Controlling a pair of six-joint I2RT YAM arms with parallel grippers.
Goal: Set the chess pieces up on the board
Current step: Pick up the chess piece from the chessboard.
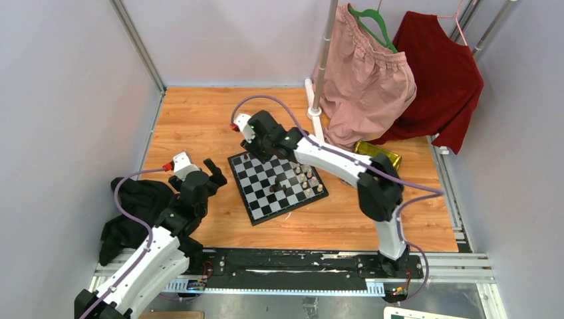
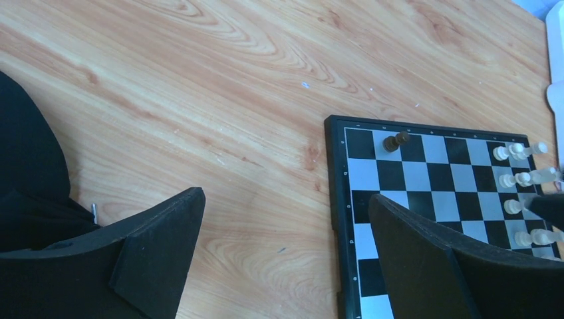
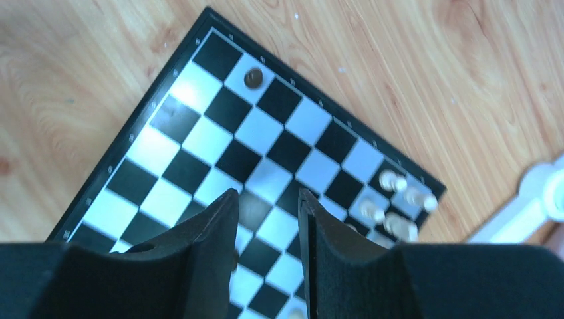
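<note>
The board (image 1: 263, 207) lies tilted at the middle of the wooden table. My right gripper (image 1: 259, 151) hangs over its far left corner. In the right wrist view it is open (image 3: 268, 199) above the board (image 3: 186, 143) with nothing between its fingers. One dark chess piece (image 3: 253, 78) stands alone near that corner. The left wrist view shows the same piece (image 2: 396, 141) standing on the board (image 2: 392, 176). A few more dark pieces (image 1: 276, 187) sit mid-board. My left gripper (image 1: 199, 174) is wide open (image 2: 286, 206) over bare wood beside the board's left edge.
Cream pieces (image 1: 306, 179) crowd the board's right side. A black cloth (image 1: 133, 212) lies at the near left. A gold tray (image 1: 377, 151) sits to the right of the board, under a pink garment (image 1: 362, 73) and a red garment (image 1: 442, 73) on a rack pole (image 1: 324, 60).
</note>
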